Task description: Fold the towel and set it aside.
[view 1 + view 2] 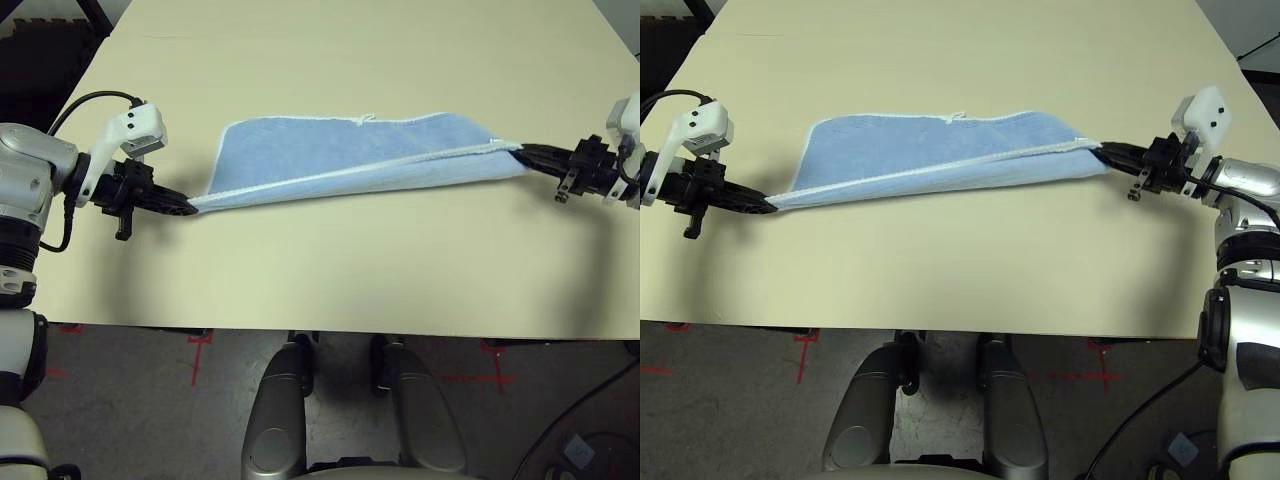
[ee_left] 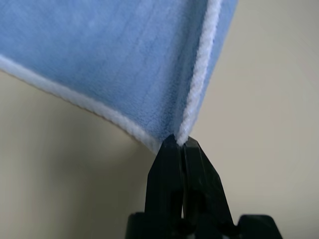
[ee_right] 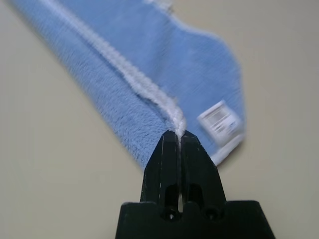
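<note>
I have the left claw [image 1: 186, 208] and right claw [image 1: 520, 152] each pinching a towel [image 1: 340, 155] corner, stretching it mid-frame for folding.

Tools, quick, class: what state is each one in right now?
Left tool: closed on a towel corner.
Right tool: closed on the opposite corner.

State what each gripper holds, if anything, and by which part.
Both hold the towel: left gripper and right gripper each pinch a corner at opposite ends of its white-edged hem.

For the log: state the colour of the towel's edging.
Whitish edging on the light blue towel, clearest in the left wrist view.
</note>
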`<state>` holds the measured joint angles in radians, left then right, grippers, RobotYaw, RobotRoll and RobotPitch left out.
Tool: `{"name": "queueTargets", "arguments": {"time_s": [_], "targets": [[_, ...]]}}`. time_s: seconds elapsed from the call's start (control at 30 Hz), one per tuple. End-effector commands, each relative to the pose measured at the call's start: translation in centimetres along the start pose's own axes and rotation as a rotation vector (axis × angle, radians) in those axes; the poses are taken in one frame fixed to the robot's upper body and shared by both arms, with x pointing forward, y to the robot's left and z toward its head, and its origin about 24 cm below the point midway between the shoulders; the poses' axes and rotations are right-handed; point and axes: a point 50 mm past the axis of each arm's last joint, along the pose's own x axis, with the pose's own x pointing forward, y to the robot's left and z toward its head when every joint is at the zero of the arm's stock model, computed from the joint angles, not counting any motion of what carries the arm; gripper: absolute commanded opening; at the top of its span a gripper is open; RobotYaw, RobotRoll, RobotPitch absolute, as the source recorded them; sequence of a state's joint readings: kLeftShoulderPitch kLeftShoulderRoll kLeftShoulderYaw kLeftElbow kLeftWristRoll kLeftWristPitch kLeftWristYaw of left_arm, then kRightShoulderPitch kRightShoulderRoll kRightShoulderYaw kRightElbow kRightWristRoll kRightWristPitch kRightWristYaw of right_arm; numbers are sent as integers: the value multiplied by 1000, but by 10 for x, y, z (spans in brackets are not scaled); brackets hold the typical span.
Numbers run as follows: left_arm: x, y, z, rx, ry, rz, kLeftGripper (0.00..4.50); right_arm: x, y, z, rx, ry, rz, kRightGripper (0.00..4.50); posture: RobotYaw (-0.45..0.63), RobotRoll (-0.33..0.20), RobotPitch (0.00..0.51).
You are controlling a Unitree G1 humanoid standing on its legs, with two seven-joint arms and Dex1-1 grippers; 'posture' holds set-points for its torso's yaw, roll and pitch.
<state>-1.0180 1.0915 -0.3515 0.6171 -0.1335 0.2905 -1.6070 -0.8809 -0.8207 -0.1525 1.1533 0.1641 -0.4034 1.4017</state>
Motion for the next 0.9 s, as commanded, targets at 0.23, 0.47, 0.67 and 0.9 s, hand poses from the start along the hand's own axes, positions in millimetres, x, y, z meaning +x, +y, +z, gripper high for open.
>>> {"name": "queueTargets", "arguments": {"time_s": [0.23,0.47,0.67,0.9], "targets": [[-10,-24,6,12,56,-127,32,-21,4,-4,-141,220,136,0,69,0,261],[-18,-32,2,-16,78,-163,32,-14,0,2,-180,236,137,0,78,0,261],[-14,-26,-2,-18,76,-150,32,-16,-2,4,-145,208,114,0,79,0,261],[-8,-1,9,15,27,-65,32,-22,-4,-1,-62,174,38,0,72,0,262]]}}
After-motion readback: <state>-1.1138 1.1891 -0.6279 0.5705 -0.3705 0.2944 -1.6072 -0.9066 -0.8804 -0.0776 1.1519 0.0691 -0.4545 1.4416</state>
